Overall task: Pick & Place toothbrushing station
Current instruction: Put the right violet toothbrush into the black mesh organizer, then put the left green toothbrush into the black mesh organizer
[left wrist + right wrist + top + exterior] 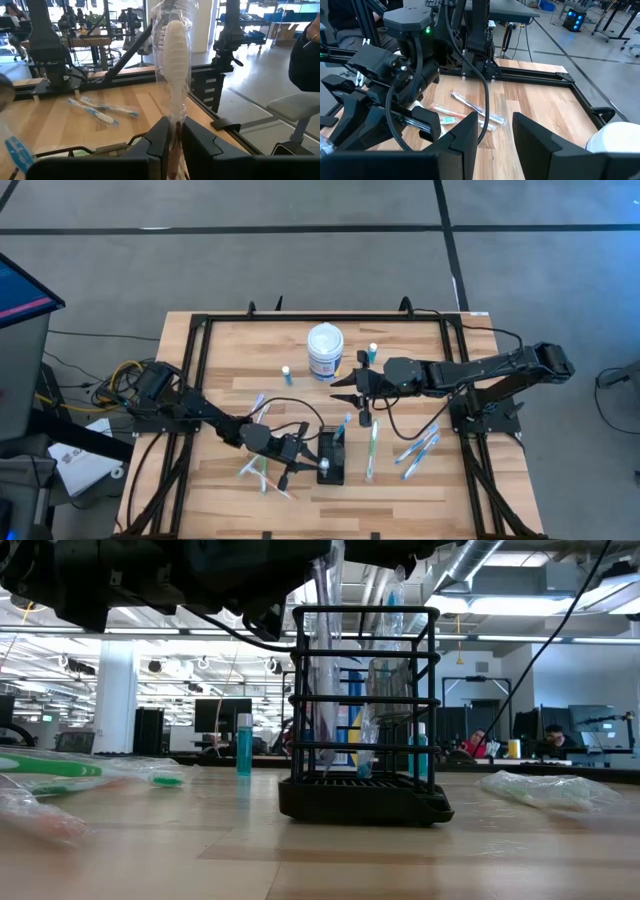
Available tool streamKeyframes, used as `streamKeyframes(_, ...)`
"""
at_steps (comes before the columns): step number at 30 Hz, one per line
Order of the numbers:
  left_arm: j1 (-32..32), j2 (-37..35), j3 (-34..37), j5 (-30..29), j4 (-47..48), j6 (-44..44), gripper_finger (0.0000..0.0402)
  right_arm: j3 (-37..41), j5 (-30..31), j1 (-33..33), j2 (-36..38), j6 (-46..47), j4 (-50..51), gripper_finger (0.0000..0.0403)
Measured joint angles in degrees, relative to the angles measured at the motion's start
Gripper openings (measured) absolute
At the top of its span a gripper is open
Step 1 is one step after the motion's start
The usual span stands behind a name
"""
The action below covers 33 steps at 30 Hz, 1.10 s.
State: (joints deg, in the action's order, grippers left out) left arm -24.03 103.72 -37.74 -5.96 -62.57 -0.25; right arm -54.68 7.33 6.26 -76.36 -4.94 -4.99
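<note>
The toothbrushing station, a black slotted holder, stands upright on its base on the wooden table near the front middle. In the low view it holds a few wrapped toothbrushes. My left gripper is just left of and above the holder, shut on a plastic-wrapped white toothbrush. This brush also shows in the low view, over the holder's top. My right gripper hovers open and empty over the table's middle, beyond the holder and near the white tub. My left gripper pinches the wrapped toothbrush between its two fingers, on the handle below the bristle head. The fingers come roughly level from the table's left. The brush stands up past the fingertips, head uppermost, lifted clear of the table.
A white round tub with a blue label stands at the far middle, with small white-capped blue tubes beside it. Loose wrapped toothbrushes lie right of the holder and left of it. Black frame rails edge the table.
</note>
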Motion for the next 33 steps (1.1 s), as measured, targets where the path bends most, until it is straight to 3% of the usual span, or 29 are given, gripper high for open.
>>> streamKeyframes(18, 0.0, 0.0, 0.0, 0.3, 0.2, -0.2, 0.013, 0.0, 0.0, 0.0, 0.0, 0.0, 0.0, 0.0112)
streamKeyframes(28, 0.0, -2.6, 0.0, -0.1, 1.4, 0.0, 0.0136, 0.0, 0.0, 0.0, 0.0, 0.0, 0.0, 0.0112)
streamKeyframes(33, 0.0, -9.2, 0.0, -1.5, 11.9, -0.3, 0.0129, 0.0, 0.0, 0.0, 0.0, 0.0, 0.3, 0.0112)
